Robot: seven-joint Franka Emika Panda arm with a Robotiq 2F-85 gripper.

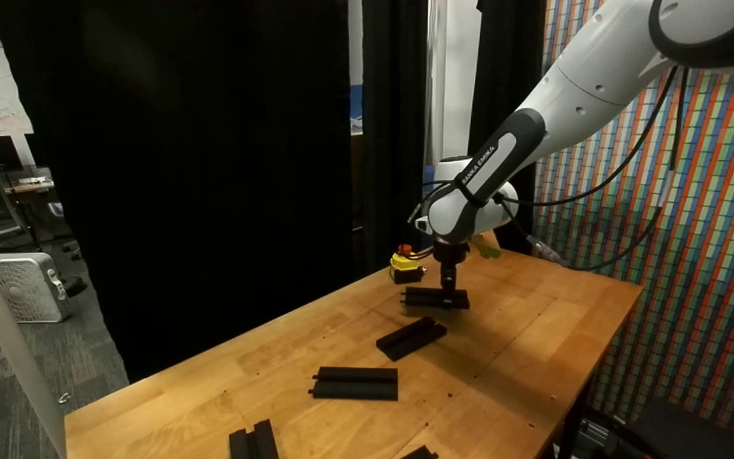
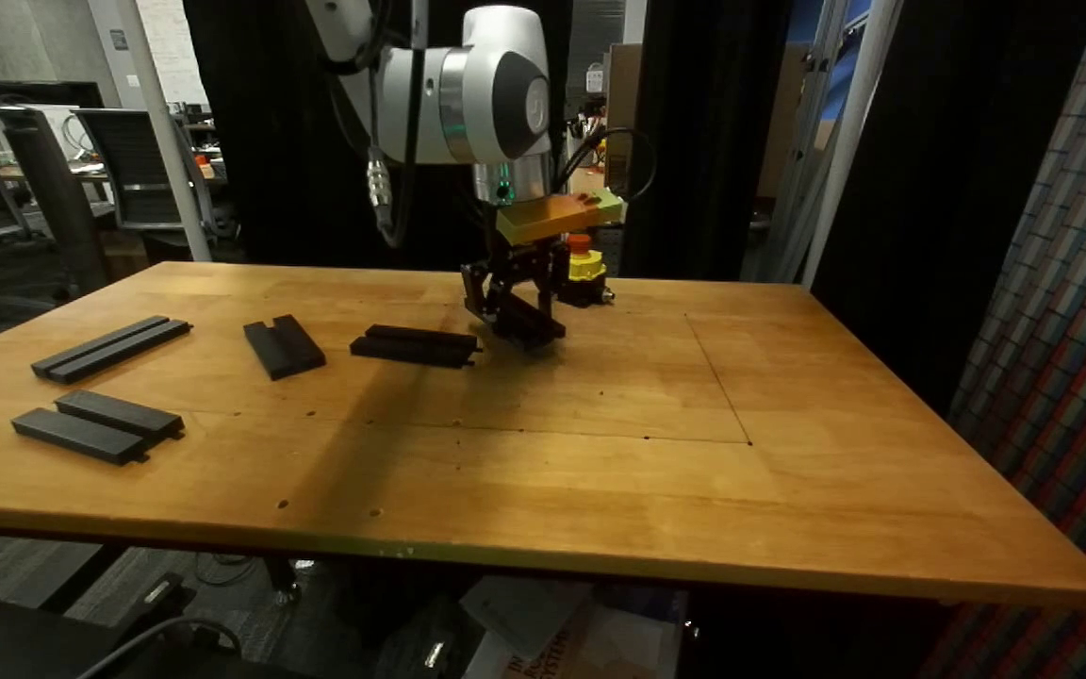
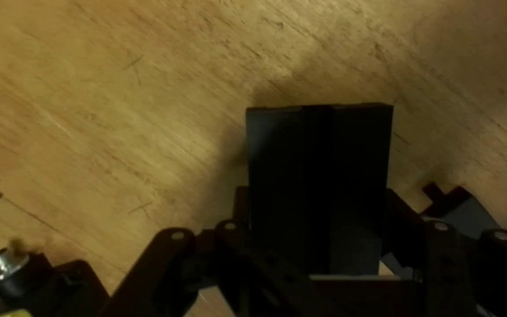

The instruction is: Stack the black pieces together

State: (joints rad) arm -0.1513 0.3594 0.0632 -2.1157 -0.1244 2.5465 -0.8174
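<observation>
My gripper is low over the far part of the table, pointing down, also in an exterior view. In the wrist view its fingers press both long sides of a grooved black piece. This held piece also shows in both exterior views, at or just above the table; I cannot tell if it touches. The nearest black piece lies flat beside it, its corner in the wrist view. More black pieces lie apart, unstacked.
A yellow-and-red round button box stands close behind the gripper; its metal connector shows in the wrist view. The wooden table has open edges. Black curtains hang along one side. Cables loop from the arm.
</observation>
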